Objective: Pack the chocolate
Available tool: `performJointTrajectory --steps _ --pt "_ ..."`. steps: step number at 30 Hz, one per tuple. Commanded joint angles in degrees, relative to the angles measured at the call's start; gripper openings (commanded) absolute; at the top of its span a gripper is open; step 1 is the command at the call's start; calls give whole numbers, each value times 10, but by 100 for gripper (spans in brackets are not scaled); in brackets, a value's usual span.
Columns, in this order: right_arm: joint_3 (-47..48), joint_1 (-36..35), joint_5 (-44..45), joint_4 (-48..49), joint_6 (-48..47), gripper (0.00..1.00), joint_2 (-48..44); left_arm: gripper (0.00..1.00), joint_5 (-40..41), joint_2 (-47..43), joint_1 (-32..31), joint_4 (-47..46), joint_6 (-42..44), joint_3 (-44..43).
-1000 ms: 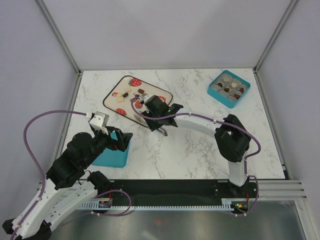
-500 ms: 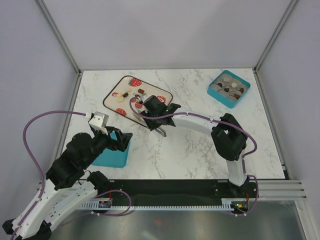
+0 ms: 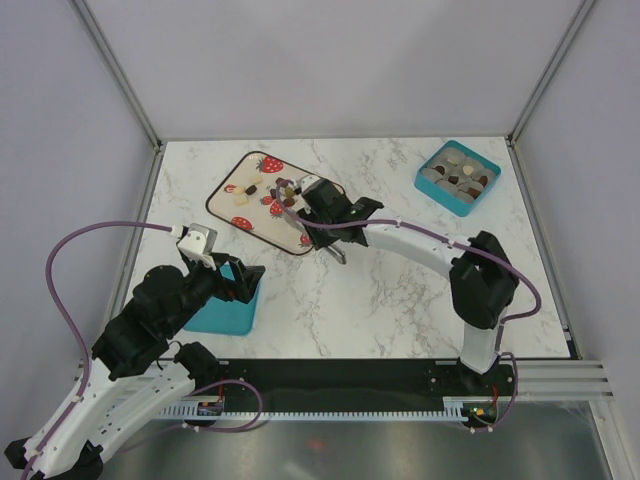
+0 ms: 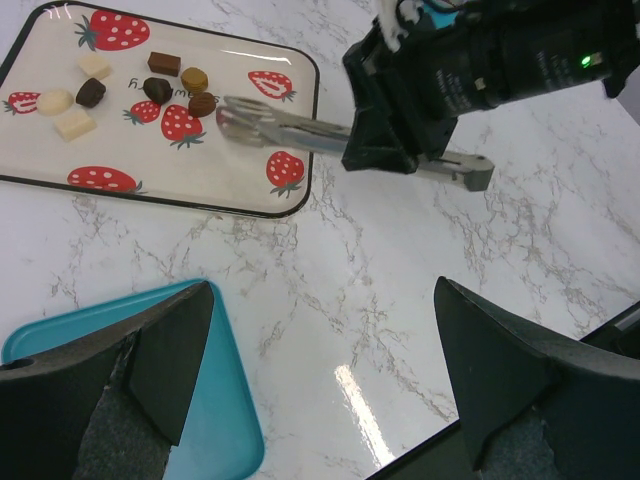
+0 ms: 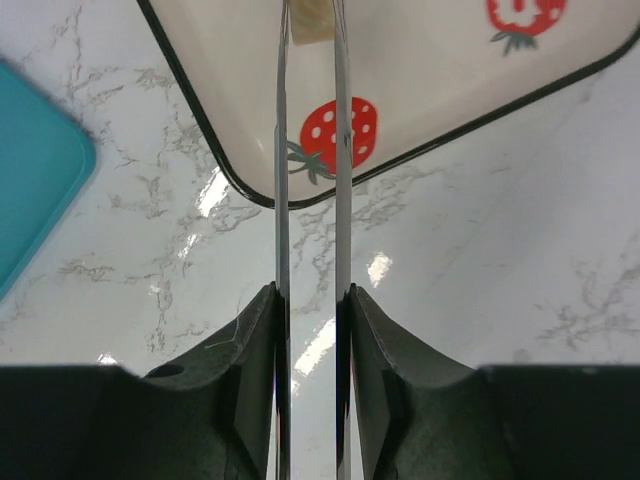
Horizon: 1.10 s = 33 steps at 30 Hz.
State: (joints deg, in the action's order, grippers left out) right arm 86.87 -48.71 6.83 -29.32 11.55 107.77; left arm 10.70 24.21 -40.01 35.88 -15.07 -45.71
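Several small chocolate pieces [image 4: 157, 88], dark brown, light brown and cream, lie on the strawberry-print tray [image 3: 240, 165], which also shows in the left wrist view [image 4: 240, 180]. My right gripper [image 3: 320, 222] is shut on metal tongs [image 4: 300, 130], and their tips reach over the tray next to a brown piece [image 4: 201, 103]. In the right wrist view the gripper [image 5: 310, 295] holds the two blades [image 5: 283, 150] close together. A cream piece [image 5: 310, 22] shows between the blades at the top edge; I cannot tell if it is gripped. My left gripper [image 4: 325, 335] is open and empty.
A teal box [image 3: 478, 203] holding several chocolates stands at the back right. A flat teal lid or tray [image 3: 222, 312] lies under my left gripper and shows in the left wrist view [image 4: 120, 400]. Metal frame posts stand at the table's back corners.
My right arm has swung to the right and its wrist has moved toward the back, carrying the tongs further over the tray. The left arm has not moved.
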Motion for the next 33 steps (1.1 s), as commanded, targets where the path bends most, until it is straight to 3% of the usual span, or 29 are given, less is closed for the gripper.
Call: performJointTrajectory --steps 1,10,17,23,33 --pt "-8 31 20 -7 -1 39 -79 100 16 -3 -2 -19 25 1" --pt "-53 207 35 -53 -7 39 -199 100 16 1 -2 -19 25 2" --pt "-55 366 52 -71 7 39 -201 100 21 13 -2 -20 25 2" --pt "-22 420 30 -75 25 38 -145 100 28 35 -2 -20 22 4" --pt "5 440 6 -76 17 39 -86 100 25 80 -2 -20 22 3"
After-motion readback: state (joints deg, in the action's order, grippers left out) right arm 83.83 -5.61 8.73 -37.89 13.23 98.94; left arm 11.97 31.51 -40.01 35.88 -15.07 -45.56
